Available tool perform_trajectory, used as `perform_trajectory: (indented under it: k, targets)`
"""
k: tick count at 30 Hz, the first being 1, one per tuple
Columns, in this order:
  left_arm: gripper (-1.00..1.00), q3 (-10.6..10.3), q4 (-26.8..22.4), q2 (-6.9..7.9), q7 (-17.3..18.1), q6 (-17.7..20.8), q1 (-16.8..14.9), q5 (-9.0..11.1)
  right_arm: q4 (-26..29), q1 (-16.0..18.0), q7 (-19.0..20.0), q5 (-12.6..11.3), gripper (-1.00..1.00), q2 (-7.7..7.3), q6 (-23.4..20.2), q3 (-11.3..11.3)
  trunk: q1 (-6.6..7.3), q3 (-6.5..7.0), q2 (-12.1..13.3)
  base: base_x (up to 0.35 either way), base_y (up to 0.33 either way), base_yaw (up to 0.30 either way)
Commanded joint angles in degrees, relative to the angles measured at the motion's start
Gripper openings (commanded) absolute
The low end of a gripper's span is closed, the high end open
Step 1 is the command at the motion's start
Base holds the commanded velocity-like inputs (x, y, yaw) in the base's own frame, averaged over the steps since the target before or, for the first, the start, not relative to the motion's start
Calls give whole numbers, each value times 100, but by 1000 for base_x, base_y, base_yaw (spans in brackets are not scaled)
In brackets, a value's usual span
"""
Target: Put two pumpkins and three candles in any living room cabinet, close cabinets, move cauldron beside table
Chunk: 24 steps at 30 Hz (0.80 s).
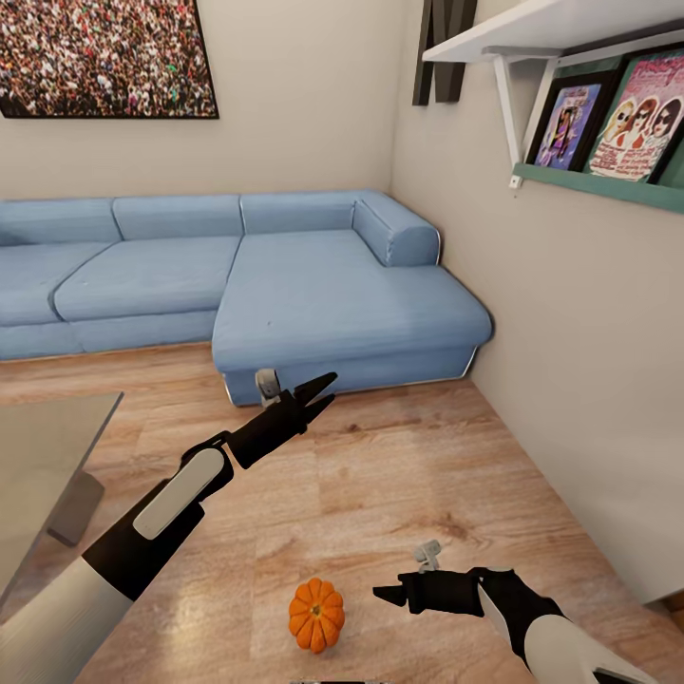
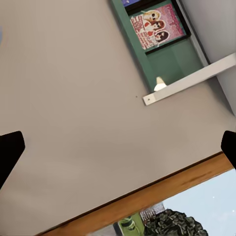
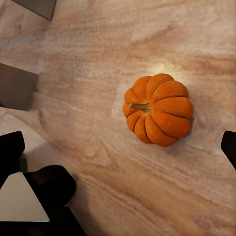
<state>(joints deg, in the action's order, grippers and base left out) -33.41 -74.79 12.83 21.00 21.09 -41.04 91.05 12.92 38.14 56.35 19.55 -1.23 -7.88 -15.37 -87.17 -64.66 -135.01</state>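
Note:
One orange pumpkin [image 1: 316, 615] with a tan-brown stem sits on the wood floor close in front of me. It is also in the right wrist view, as the pumpkin [image 3: 158, 109] seen from above. My right gripper [image 1: 388, 597] hovers just right of it, a little above the floor, open and empty; in its own view the right gripper [image 3: 118, 147] has its fingertips [image 3: 11, 147] spread wide. My left gripper [image 1: 323, 395] is held up toward the sofa, open and empty, and the left gripper [image 2: 118, 150] faces the wall. The candles, cabinet and cauldron are out of view.
A blue corner sofa [image 1: 285, 285] fills the back of the room. A grey table [image 1: 47, 446] stands at the left. The beige wall [image 1: 570, 380] runs along the right, carrying a white shelf [image 1: 532, 28] and a green ledge with framed pictures [image 1: 608, 123].

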Motion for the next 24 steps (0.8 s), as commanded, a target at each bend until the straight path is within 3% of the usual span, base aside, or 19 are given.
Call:
perform_trajectory:
  k: [1,6,9,13,15,24]
  targets:
    - [100,-1,0,0,0,0,0,1,0,0,9,-2,100,0,2,-1,-22,-18,-42,0,0,0]
    - [100,1,0,0,0,0,0,1,-6,0,108,-20,100,-2,17,4,-132,-108,-242,0,0,0]
    - [100,-4,0,0,0,0,0,1,-8,0,414,-21,100,-9,26,7,-198,-162,-362,0,0,0]
    - [100,-11,0,-6,0,0,0,1,-16,0,1388,-12,100,-17,49,7,-286,-234,-523,0,0,0]
    - [100,-14,0,-8,0,0,0,1,-21,0,1619,-9,100,-17,59,2,-330,-270,-603,0,0,0]
    - [100,-16,4,-59,-2,0,0,-3,-18,0,1771,-13,100,-17,64,-1,-459,-446,-828,0,0,0]
